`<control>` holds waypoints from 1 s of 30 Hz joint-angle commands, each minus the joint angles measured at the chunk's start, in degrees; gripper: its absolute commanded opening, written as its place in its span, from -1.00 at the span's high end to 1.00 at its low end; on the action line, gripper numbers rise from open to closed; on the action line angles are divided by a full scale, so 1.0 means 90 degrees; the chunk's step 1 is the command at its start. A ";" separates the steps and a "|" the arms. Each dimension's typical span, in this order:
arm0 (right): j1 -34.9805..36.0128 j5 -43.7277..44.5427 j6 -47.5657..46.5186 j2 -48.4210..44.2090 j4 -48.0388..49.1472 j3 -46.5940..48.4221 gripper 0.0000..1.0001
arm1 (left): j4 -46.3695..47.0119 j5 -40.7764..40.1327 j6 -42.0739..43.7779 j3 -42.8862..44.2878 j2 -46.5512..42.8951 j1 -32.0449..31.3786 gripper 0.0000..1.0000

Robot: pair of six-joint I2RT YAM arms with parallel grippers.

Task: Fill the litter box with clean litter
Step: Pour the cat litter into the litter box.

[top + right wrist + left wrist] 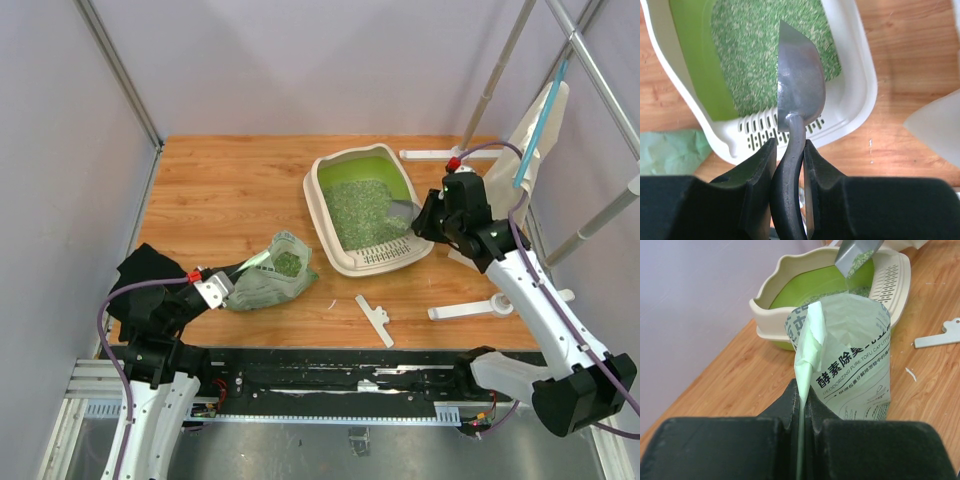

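Observation:
The cream-white litter box (345, 262) with a green inside stands right of the table's middle, with green-grey clean litter (365, 213) covering its floor. It also shows in the right wrist view (860, 95) and the left wrist view (765, 305). My right gripper (428, 222) is shut on the handle of a silver metal scoop (800, 85), held over the box's right side; litter (858, 262) shows in the scoop. My left gripper (222, 290) is shut on the folded top edge of the light green printed bag (860, 365), which lies open on the table with litter inside (288, 264).
A white plastic bracket (375, 320) lies on the wood near the front edge. White stand legs (470, 308) lie at the right, with another (440, 154) behind the box. A black cloth (150, 285) sits at the front left. Grey walls enclose the table.

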 commanded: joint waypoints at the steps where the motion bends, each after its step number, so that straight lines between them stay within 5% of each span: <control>1: -0.0095 -0.0792 0.0021 -0.0129 -0.0250 -0.0060 0.98 | 0.0695 -0.0009 0.0140 0.0403 -0.0032 -0.0004 0.99; 13: 0.0103 -0.1768 0.0058 0.0286 -0.0326 0.0301 0.98 | 0.0615 -0.0076 0.0155 0.0434 -0.0134 -0.0005 0.99; 21: 0.0140 0.0440 -0.0597 0.0022 -0.1061 0.0599 0.99 | 0.0704 -0.0109 0.0178 0.0429 -0.0127 -0.0004 0.99; 30: 0.0415 0.0935 -0.1169 0.0415 -0.1090 0.1358 0.98 | 0.0835 0.0012 0.0110 0.0436 0.0000 -0.0003 0.99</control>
